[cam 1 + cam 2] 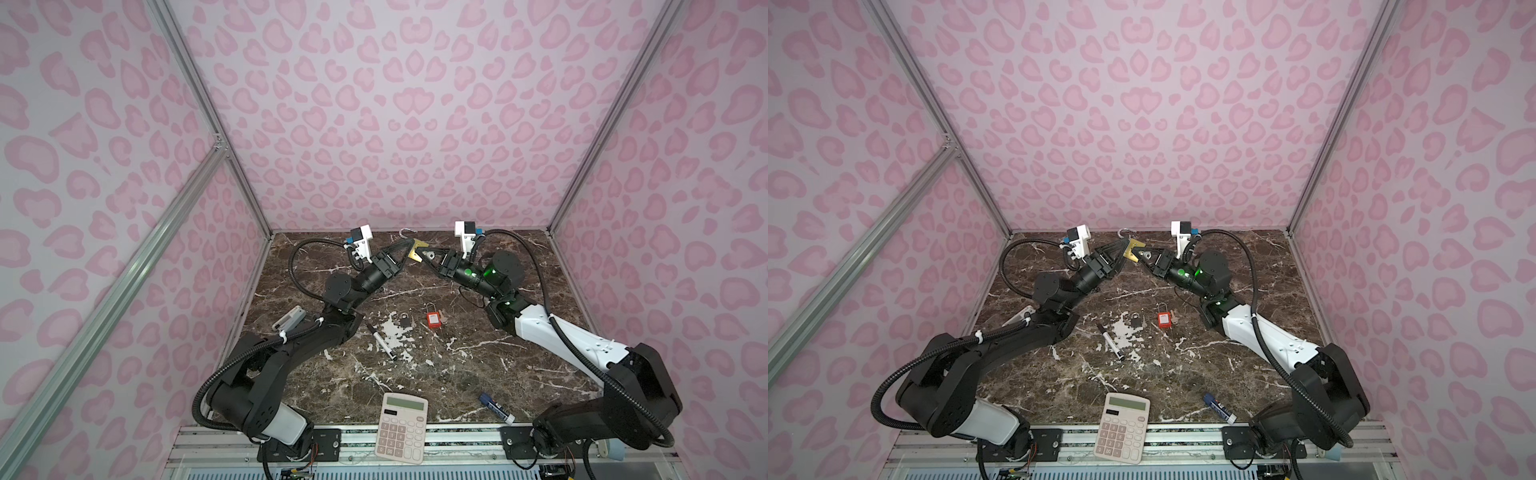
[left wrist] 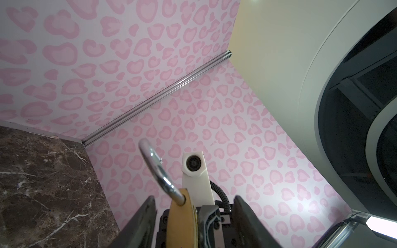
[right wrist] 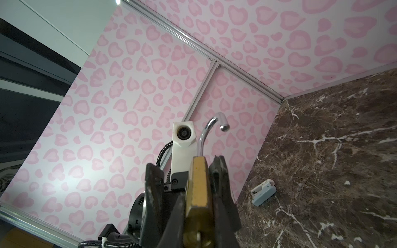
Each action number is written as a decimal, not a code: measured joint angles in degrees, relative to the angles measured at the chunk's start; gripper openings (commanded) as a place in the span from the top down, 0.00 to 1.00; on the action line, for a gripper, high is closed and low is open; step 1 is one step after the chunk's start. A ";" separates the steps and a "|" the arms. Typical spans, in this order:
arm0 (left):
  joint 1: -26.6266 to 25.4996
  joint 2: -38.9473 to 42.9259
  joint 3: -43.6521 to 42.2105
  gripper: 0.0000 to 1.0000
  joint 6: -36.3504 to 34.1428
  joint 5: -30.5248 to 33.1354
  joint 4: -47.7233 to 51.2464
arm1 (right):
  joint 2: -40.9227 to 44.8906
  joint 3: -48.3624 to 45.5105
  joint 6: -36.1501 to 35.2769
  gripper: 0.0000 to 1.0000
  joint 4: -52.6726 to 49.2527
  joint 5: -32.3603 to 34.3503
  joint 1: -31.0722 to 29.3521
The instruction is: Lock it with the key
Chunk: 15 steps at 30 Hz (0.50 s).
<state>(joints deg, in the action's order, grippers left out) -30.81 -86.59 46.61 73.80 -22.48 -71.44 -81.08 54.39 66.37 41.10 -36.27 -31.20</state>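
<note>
Rectangular brass padlock (image 3: 198, 189) held aloft, steel shackle (image 3: 212, 122) unseated: locking not done.
Padlock is clamped by right gripper (image 3: 185, 163) above the dark marble desk's (image 1: 457, 374) far edge; left gripper (image 2: 194, 199) is spread around it, untouching. No key is discerned. Back wall is close; room is left toward the near edge.

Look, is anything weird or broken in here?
The brass padlock, held up by the right tool, has its shackle popped open. The calculator hangs over the front edge of the table, and white patches scar its top.
</note>
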 measured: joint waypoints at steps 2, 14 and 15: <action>0.52 0.85 -0.85 0.41 -0.48 0.04 1.11 | 0.96 -0.66 -0.66 1.00 -1.01 -0.22 0.33; 2.99 4.11 -2.64 0.42 -2.10 -0.22 4.48 | 6.86 -0.94 -11.54 1.00 -19.23 -1.22 1.84; 2.99 4.11 -2.62 0.42 -2.19 -0.28 4.70 | 6.97 -0.72 -12.44 1.00 -20.92 -1.29 1.81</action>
<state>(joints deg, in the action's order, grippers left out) -27.81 -82.48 43.99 71.61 -22.76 -66.74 -74.11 53.67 53.93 20.18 -37.56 -29.39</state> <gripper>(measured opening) 0.588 0.148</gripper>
